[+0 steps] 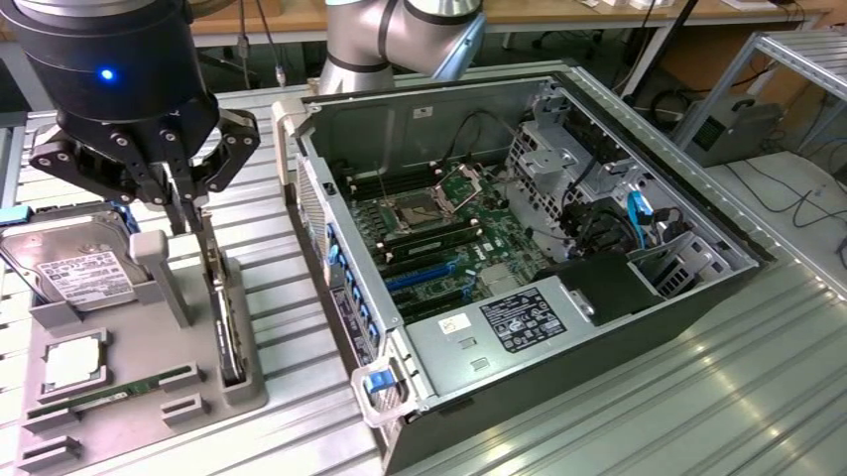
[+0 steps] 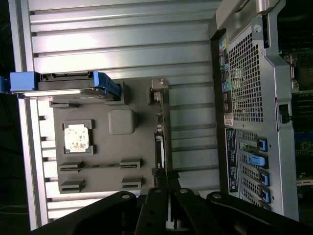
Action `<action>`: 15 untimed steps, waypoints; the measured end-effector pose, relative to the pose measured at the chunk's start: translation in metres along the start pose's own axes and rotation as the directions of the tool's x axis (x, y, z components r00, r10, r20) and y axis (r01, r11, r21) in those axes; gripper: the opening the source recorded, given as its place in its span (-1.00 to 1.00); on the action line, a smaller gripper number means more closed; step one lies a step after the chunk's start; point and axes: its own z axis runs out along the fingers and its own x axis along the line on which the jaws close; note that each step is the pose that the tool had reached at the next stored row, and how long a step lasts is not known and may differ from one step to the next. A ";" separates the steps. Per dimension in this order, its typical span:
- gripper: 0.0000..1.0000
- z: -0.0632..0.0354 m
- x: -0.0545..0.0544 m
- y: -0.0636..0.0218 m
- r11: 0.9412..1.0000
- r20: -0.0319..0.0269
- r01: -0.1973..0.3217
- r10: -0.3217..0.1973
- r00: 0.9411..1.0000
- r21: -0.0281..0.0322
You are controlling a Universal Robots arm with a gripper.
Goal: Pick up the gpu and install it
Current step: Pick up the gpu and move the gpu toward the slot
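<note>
Black gripper [image 1: 189, 220] sits directly over the gpu [image 1: 228, 322], which stands on edge in the grey holder [image 1: 126, 349]. Its jaws look shut and empty at the card's thin top edge, square to its length.

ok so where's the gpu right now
The gpu stands on edge in the grey holder at the exterior view's left, beside the open computer case, right under the gripper.

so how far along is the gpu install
Little is done: the gpu stands on edge in the grey holder. Now: the gripper sits at its upper edge. Left: lifting it and seating it in the open computer case.
</note>
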 end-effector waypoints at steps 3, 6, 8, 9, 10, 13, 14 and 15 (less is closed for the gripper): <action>-0.40 0.0000 0.000 0.0000 1.000 0.000 0.000 0.000 1.000 0.000; -0.04 0.0000 0.000 0.0000 1.000 0.000 0.000 0.000 1.000 0.000; -0.04 0.0000 0.000 0.0000 1.000 0.000 0.000 0.000 1.000 0.000; 0.08 0.0000 0.000 0.0000 1.000 0.000 0.000 0.000 1.000 0.000; 0.08 0.0000 0.000 0.0000 1.000 0.000 0.000 0.000 1.000 0.000; 0.08 0.0000 0.000 0.0000 1.000 0.000 0.000 0.000 1.000 0.000; 0.08 0.0002 0.000 0.0000 1.000 0.000 0.000 0.000 1.000 0.000; 0.08 0.0013 0.000 -0.0001 1.000 0.000 0.000 0.000 1.000 0.000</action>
